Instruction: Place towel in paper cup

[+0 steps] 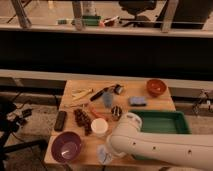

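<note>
The towel (103, 154) is a pale blue-grey cloth, bunched up at the table's front edge just right of the purple bowl. My gripper (109, 149) is at the end of the white arm that reaches in from the lower right. It is right on the towel and shut on it, and the wrist hides most of the gripper. The paper cup (99, 126) stands upright a short way behind the towel, white and small. It is apart from the gripper.
A purple bowl (66, 146) sits at the front left and a green tray (165, 122) at the right, partly under my arm. A red-brown bowl (156, 86), a blue block (137, 101), dark tins, utensils and a black bar (60, 120) are spread over the wooden table (75, 102).
</note>
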